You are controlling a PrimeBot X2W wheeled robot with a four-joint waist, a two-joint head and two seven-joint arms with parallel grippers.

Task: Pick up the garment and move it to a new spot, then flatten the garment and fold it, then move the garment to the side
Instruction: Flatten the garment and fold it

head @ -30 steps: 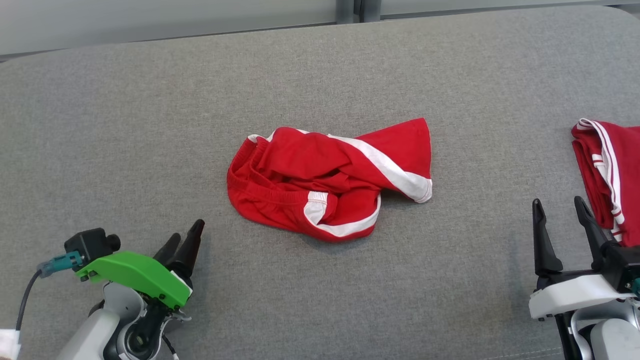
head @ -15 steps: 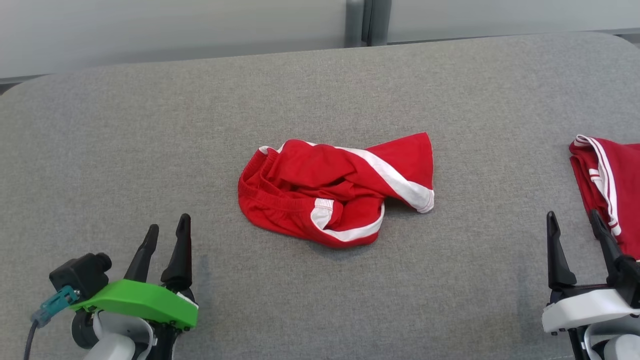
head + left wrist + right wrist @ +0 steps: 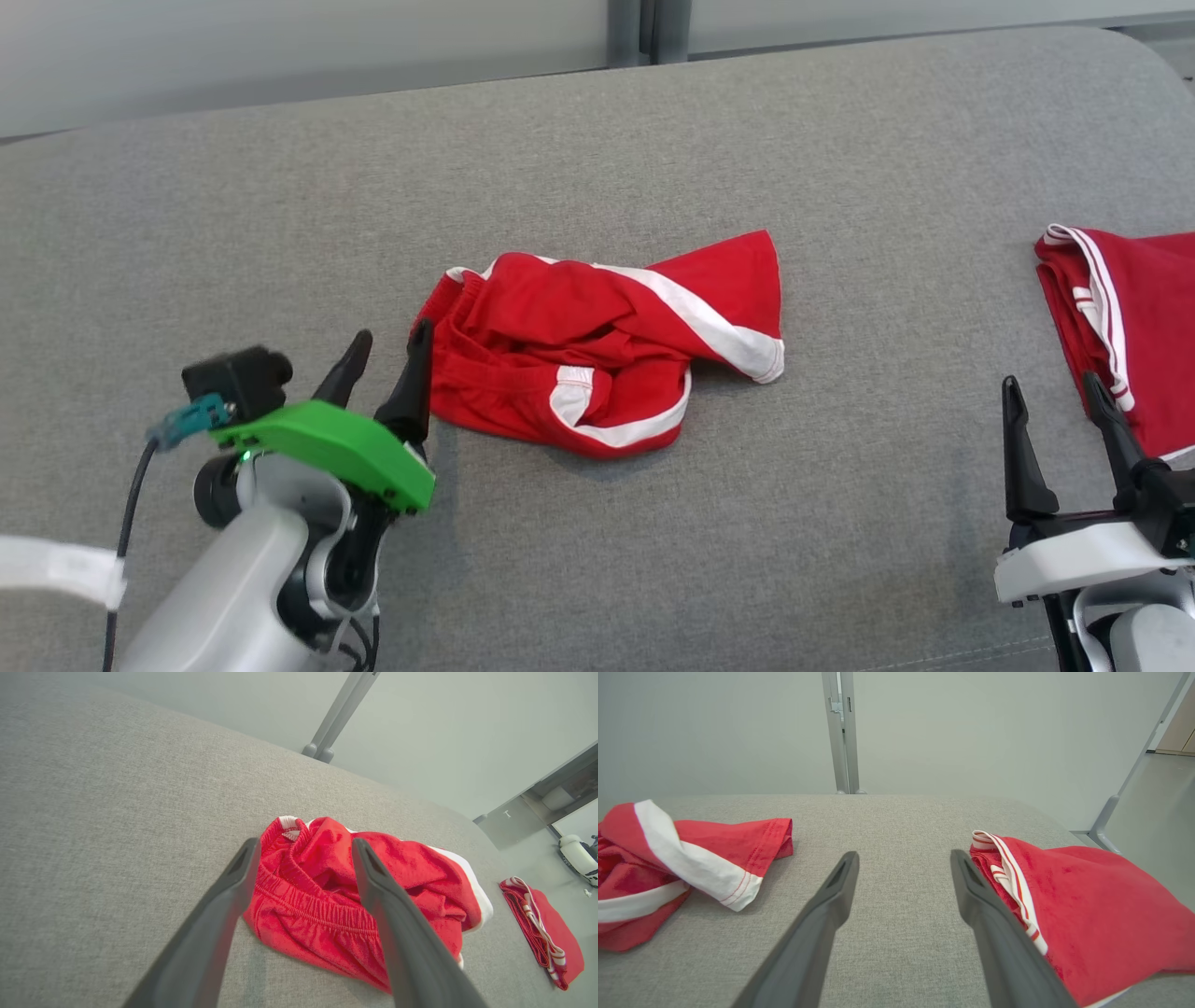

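The garment (image 3: 607, 350) is a pair of red shorts with white side stripes, lying crumpled in the middle of the grey padded table (image 3: 280, 224). My left gripper (image 3: 390, 334) stands open just left of its elastic waistband, the right fingertip close to the cloth. In the left wrist view the waistband (image 3: 313, 900) lies between and beyond my open fingers (image 3: 233, 891). My right gripper (image 3: 1050, 385) is open at the lower right, apart from the garment (image 3: 668, 868), with nothing between its fingers.
A second red garment (image 3: 1120, 327) with white stripes lies folded at the table's right edge, just beyond my right gripper; it is also in the right wrist view (image 3: 1087, 905). A grey post (image 3: 644, 28) stands behind the table's far edge.
My left gripper has moved forward and right, up to the waistband of the crumpled garment. The head camera has shifted a little. The right gripper has stayed in place.
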